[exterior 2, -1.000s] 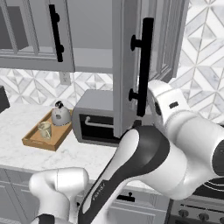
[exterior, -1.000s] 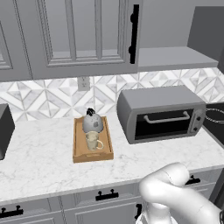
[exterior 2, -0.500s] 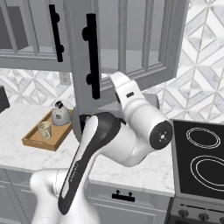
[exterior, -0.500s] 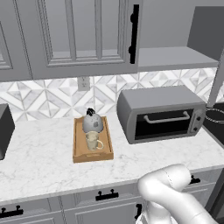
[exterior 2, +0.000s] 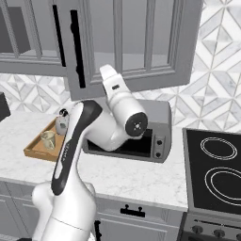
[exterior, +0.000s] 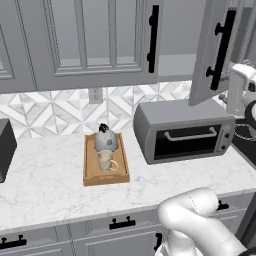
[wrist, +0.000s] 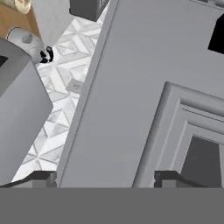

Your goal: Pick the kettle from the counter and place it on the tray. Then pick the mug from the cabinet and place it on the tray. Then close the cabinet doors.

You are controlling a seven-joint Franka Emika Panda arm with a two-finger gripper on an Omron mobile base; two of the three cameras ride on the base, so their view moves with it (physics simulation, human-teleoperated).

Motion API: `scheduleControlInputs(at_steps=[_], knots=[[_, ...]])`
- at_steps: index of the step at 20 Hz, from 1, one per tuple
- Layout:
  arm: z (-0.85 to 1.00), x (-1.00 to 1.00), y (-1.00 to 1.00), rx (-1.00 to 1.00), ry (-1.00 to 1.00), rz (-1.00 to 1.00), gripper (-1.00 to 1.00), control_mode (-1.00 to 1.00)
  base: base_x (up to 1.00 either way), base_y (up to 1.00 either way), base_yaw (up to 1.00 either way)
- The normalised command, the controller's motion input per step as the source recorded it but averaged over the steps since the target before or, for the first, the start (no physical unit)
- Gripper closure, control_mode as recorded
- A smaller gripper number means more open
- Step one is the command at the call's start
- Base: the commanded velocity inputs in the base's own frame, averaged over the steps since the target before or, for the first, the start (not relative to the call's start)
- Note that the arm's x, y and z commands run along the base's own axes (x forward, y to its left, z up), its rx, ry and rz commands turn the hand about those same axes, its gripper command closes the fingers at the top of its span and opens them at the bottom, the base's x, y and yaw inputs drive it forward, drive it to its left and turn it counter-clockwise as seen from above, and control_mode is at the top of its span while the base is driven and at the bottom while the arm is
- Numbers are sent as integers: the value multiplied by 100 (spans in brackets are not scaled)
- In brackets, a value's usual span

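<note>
The kettle (exterior: 106,141) and the mug (exterior: 105,161) stand in the wooden tray (exterior: 91,172) on the counter (exterior: 45,192). From the right they show as kettle (exterior 2: 61,125), mug (exterior 2: 47,138) and tray (exterior 2: 35,151). The left cabinet door (exterior: 100,40) is closed. The right cabinet door (exterior: 210,55) is partly open, with its black bar handle (exterior 2: 77,49) on its free edge. My gripper (wrist: 105,179) is open, its fingertips (wrist: 43,177) wide apart against the door panel (wrist: 131,87). My hand (exterior 2: 112,84) presses at the door's lower edge.
A grey toaster oven (exterior: 185,132) sits on the counter right of the tray, directly under the swinging door. A black stovetop (exterior 2: 216,164) lies at the far right. A dark appliance (exterior: 5,150) stands at the counter's left end.
The right cabinet door has swung further toward closed, with my arm following behind it. Kettle, mug and tray have not moved.
</note>
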Motion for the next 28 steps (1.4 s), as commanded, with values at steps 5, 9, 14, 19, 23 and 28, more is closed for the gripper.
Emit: scheduleControlInputs(at_steps=[5, 9, 14, 19, 23, 28], knots=[[11, 100, 47, 3, 3, -1, -100, -100, 0, 0, 0], [10, 100, 37, 6, 11, -1, -100, -100, 0, 0, 0], [12, 76, 16, 7, 29, -11, -100, -100, 0, 0, 0], [12, 50, 3, 4, 38, -22, -100, -100, 0, 0, 0], [1, 19, 0, 1, 25, -23, -100, -100, 0, 0, 0], [0, 7, -4, 0, 21, -20, -100, -100, 0, 0, 0]])
